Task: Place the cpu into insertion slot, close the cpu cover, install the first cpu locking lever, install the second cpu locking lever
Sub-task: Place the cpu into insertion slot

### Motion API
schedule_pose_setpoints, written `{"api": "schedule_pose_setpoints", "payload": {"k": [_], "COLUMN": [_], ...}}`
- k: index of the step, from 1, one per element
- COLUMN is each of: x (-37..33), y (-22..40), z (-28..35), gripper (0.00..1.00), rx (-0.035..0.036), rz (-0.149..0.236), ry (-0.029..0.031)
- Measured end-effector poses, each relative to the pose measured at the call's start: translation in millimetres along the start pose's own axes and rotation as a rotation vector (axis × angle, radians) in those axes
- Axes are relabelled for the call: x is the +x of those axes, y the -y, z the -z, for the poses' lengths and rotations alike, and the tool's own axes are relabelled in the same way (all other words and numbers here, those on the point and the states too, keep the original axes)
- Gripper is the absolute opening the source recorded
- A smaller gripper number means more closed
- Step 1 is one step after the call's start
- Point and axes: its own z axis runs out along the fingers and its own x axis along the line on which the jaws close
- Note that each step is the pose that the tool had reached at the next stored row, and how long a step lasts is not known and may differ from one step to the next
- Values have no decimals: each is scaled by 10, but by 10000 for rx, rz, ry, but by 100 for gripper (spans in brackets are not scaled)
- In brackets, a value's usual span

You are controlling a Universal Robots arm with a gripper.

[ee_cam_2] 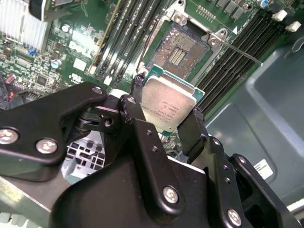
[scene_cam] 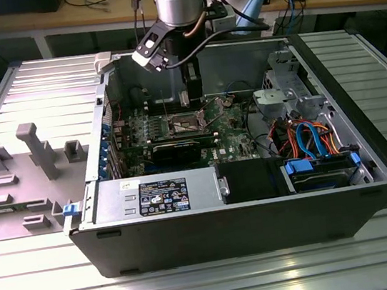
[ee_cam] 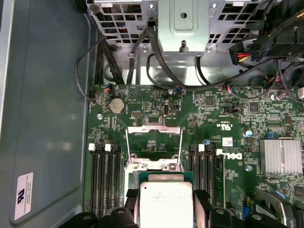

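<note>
My gripper (ee_cam_2: 167, 97) is shut on the cpu (ee_cam_2: 168, 105), a flat silver-grey square chip clamped at two opposite edges between the black fingers (ee_cam: 129, 202). The cpu (ee_cam: 164, 202) hangs a little above the green board, beside the open insertion slot (ee_cam_2: 183, 45), whose dark contact field is bare. In the first wrist view the cpu cover (ee_cam: 154, 129) is swung open, its silver frame lying back from the socket. A thin locking lever (ee_cam_2: 242, 53) sticks out beside the slot. In the exterior view the gripper (scene_cam: 193, 91) reaches down into the case above the insertion slot (scene_cam: 185, 123).
Long black memory slots (ee_cam: 105, 180) flank the socket on both sides. A finned heat sink (ee_cam: 280, 156), a black graphics card (scene_cam: 179, 148), the power supply (scene_cam: 157, 193), a drive cage (scene_cam: 283, 92) with coloured cables (scene_cam: 308, 140), and the case walls surround the board.
</note>
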Motion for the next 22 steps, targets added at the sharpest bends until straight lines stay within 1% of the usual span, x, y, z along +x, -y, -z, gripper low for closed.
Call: {"api": "schedule_pose_setpoints", "payload": {"k": [3, 5, 7, 8, 22], "x": [12, 25, 50, 54, 53], "y": [46, 60, 72, 74, 77], "z": [-49, -70, -116, -127, -157], "gripper": [54, 54, 54, 54, 54], "rx": [1, 1, 1, 2, 4], "rz": [44, 43, 44, 44, 44], "ry": [-8, -8, -9, -12, -11]}}
